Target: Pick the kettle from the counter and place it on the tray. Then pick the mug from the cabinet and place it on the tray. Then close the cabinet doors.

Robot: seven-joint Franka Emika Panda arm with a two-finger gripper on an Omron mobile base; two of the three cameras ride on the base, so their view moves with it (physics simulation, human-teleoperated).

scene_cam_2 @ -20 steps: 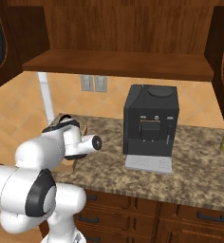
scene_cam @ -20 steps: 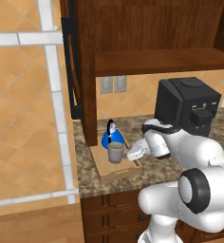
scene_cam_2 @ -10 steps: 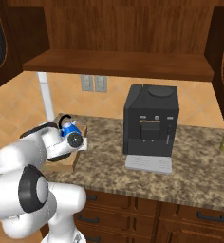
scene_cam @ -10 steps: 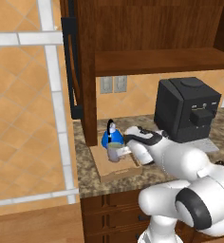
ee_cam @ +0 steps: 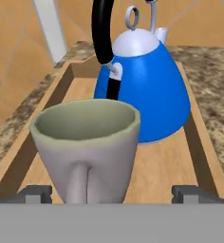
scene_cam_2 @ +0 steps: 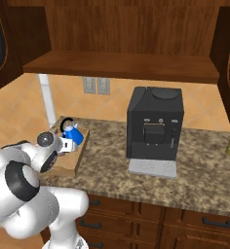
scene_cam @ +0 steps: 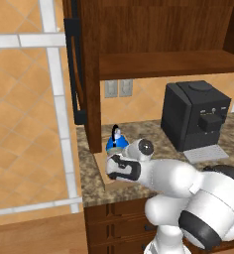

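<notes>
The mug point(ee_cam: 88, 149) stands upright on the tray point(ee_cam: 166, 168), just in front of the kettle point(ee_cam: 144, 90), with its handle turned toward the hand. The kettle sits at the far end of the tray, so both things are now where the task wants them. The gripper point(ee_cam: 111, 192) is spread wide around the mug, one finger on each side and neither seems to touch it; I judge it has let the mug go. The tray lies on the counter point(scene_cam_2: 195, 170), left of the black coffee machine point(scene_cam_2: 153, 124). Above the tray, the cabinet door point(scene_cam: 74, 69) is swung open, so closing the doors is the part left.
</notes>
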